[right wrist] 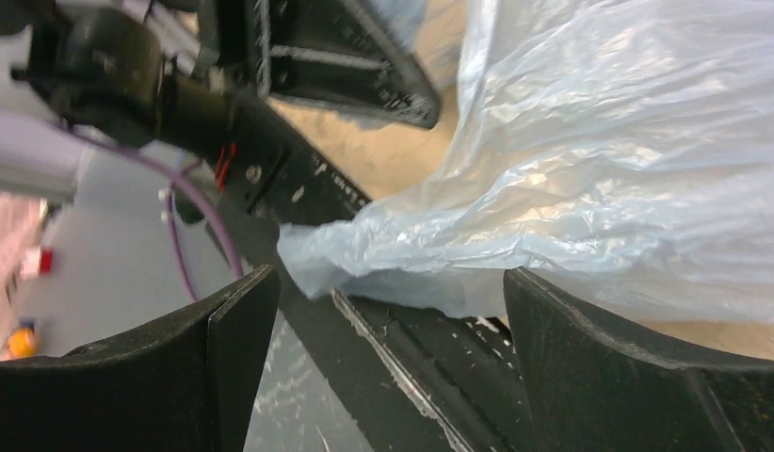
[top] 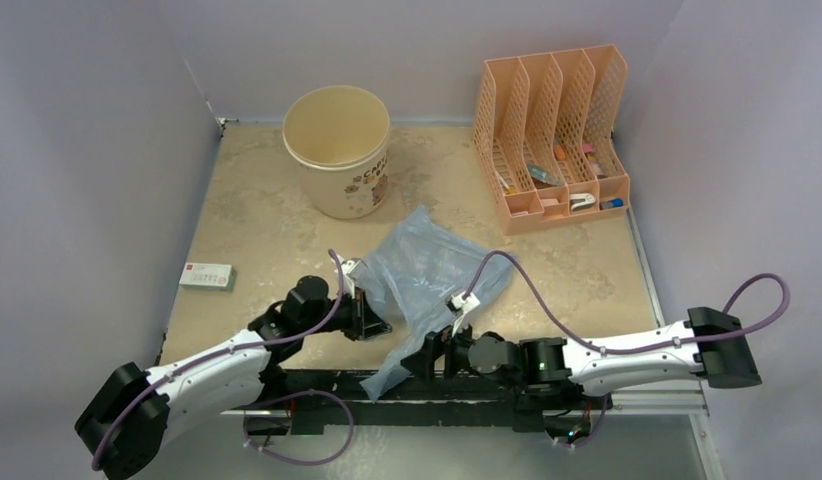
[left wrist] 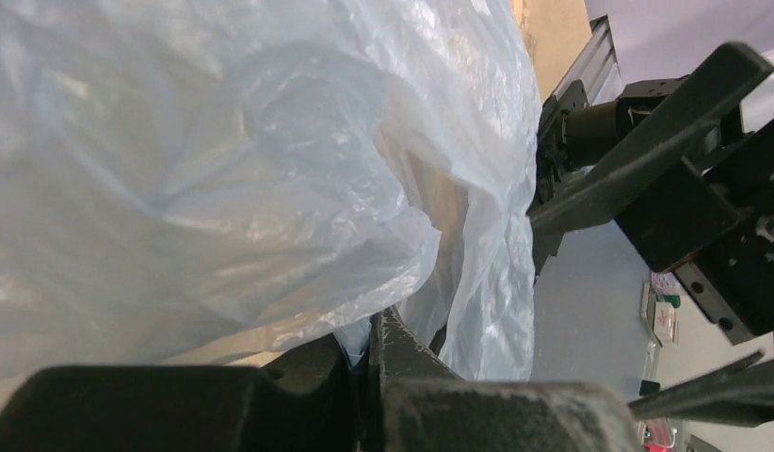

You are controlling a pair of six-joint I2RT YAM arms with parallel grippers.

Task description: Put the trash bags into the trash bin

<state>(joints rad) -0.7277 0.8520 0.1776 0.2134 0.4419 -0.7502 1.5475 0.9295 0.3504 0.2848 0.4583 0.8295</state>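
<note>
- Top view gives the whole layout. The trash bag point(top: 432, 270) lies crumpled on the bench point(top: 267, 220) near the front edge, with one corner hanging over it. It's well apart from the trash bin point(top: 352, 190), which stands upright at the back left.
- Same view also has an orange file organizer point(top: 552, 135) back right and a small white box point(top: 207, 275) on the left. Neither wrist cam catches those.
- Left wrist cam shows what the top view can't: the left jaws are closed tight on a fold of the bag's edge.
- Right wrist cam: the right jaws are wide open and holding nothing. The bag's overhanging corner sits just ahead between them; touching or not, hard to tell.
</note>
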